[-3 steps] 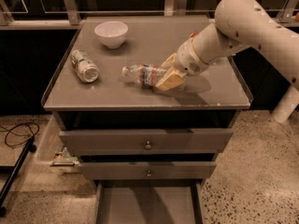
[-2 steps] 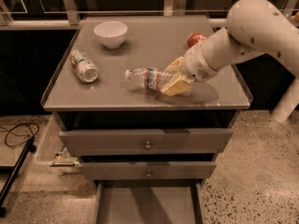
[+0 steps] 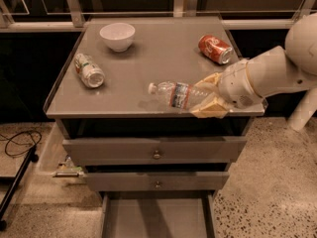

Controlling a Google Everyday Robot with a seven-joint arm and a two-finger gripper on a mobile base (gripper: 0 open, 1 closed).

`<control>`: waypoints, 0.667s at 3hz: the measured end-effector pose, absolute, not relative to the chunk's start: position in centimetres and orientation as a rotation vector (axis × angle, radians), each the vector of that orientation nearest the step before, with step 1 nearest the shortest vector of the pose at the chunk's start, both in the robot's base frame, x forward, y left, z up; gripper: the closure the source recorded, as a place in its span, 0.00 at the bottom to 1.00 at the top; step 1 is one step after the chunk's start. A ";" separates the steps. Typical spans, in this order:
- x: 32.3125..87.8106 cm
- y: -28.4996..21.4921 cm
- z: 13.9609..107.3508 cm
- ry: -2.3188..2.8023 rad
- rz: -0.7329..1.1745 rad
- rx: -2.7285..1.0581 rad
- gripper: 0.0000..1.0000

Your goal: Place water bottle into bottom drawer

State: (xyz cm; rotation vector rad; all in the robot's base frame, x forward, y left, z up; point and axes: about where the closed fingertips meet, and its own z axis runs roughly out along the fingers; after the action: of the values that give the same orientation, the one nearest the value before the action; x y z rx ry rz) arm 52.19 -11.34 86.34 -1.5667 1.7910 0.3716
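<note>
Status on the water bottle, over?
Gripper shut on water bottle, held sideways at front edge of cabinet. Bottom drawer open below. Upper drawers shut.

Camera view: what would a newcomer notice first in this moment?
The gripper, on a bulky white arm reaching in from the right, is shut on the water bottle, holding it sideways at the front edge of the table. Below, the bottom drawer stands pulled out. A red can, a green-and-white can and a white bowl rest farther back.
</note>
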 end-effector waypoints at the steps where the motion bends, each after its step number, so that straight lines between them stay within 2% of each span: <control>1: 47.8 -13.4 85.9 1.787 0.325 -1.542 1.00; 2: 42.7 -15.0 83.2 1.824 0.296 -1.531 1.00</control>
State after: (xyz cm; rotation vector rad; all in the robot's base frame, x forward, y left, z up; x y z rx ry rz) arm 42.73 -15.05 83.22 -1.5308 1.8242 0.2955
